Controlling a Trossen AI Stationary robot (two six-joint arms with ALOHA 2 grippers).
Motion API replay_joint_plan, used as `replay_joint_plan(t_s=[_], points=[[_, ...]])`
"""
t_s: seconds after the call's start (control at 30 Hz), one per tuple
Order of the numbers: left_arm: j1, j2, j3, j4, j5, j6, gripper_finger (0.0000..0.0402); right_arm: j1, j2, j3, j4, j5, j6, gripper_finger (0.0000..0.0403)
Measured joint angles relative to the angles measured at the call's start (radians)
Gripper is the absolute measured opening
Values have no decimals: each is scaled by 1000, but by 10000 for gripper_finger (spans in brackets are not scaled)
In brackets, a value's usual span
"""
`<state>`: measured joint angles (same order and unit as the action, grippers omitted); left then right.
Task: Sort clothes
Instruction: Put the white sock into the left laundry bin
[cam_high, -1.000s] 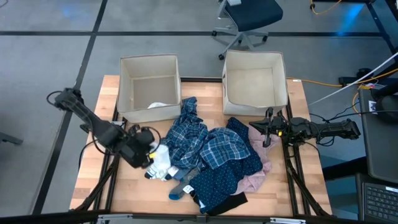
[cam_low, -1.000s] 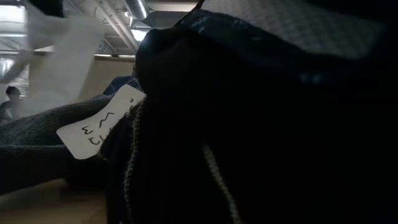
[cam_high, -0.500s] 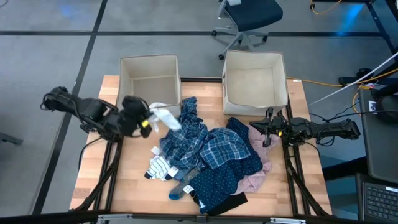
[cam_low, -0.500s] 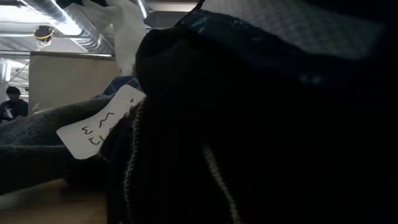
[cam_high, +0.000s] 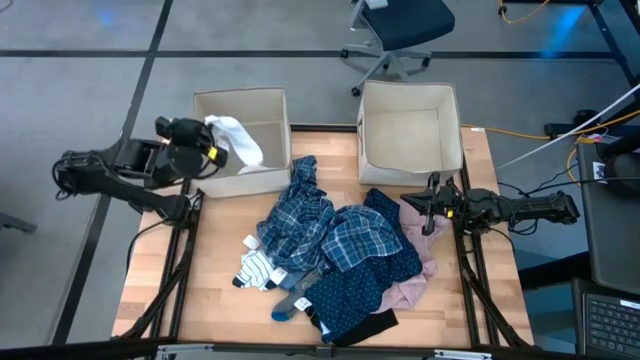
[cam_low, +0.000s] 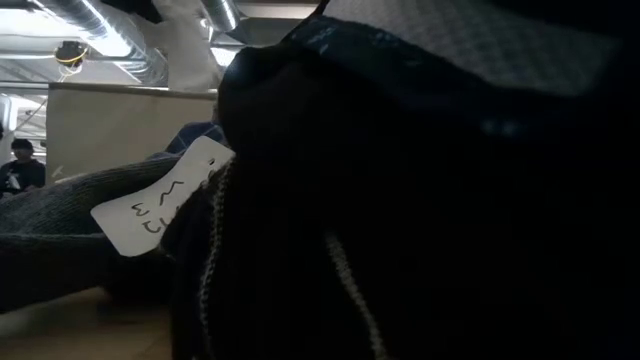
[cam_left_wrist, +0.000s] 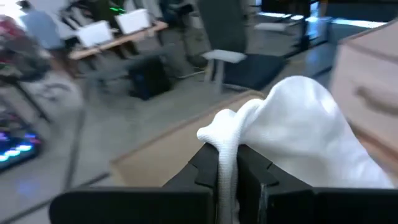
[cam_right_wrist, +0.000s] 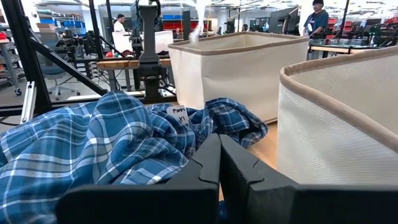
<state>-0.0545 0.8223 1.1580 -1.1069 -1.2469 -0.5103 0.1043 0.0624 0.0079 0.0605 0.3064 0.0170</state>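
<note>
Overhead and wrist views, sorting in progress. The left hand (cam_high: 205, 150) has travelled from the near-left part of the worktop (cam_high: 215, 300), where it was already well above the small items a second ago, up and back to the left beige box (cam_high: 203, 103). It now hangs over that box's left rim, fingers pressed together on a white sock (cam_high: 238, 140), which drapes from the hand across the box's open top. In the left wrist view the sock (cam_left_wrist: 298, 130) folds over the closed fingers (cam_left_wrist: 205, 171), so the grip looks intact; whether release has begun cannot be judged from these views.

The rest of the clothes (cam_high: 335, 245) lie unmoved in a heap at the worktop's centre: plaid shirts, navy dotted fabric, a pale pink garment at the right edge, and striped and grey socks (cam_high: 262, 272) at the heap's near-left edge.

The right hand (cam_high: 428, 215) waits with fingers together beside the heap, just in front of the right beige box (cam_high: 410, 165).

Interpretation: one light item has been carried to its bin and appears ready for dropping; most of the sorting remains.
</note>
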Motion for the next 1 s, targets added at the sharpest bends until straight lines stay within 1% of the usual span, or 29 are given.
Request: replay_joint_plan(t_s=[0.13, 0.27, 0.43, 0.53, 0.67, 0.73, 0.83, 0.9, 1.0], points=[[81, 2, -8, -1, -1, 40, 21, 0, 0, 0, 0, 0, 0, 5], [149, 3, -55, -4, 8, 46, 21, 0, 0, 0, 0, 0, 0, 5], [209, 8, -105, 0, 90, 42, 25, 0, 0, 0, 0, 0, 0, 5], [238, 18, -116, 0, 184, 47, 43, 0, 0, 0, 0, 0, 0, 5], [287, 35, -119, 0, 339, 51, 83, 0, 0, 0, 0, 0, 0, 5], [320, 45, -119, -2, 451, 62, 102, 0, 0, 0, 0, 0, 2, 5], [378, 63, -119, -22, 654, 70, 127, 0, 0, 0, 0, -1, 3, 5], [410, 77, -119, -40, 750, 100, 139, 0, 0, 0, 0, -1, 3, 5], [431, 91, -119, -75, 774, 103, 150, 0, 0, 0, 0, -1, 3, 5]])
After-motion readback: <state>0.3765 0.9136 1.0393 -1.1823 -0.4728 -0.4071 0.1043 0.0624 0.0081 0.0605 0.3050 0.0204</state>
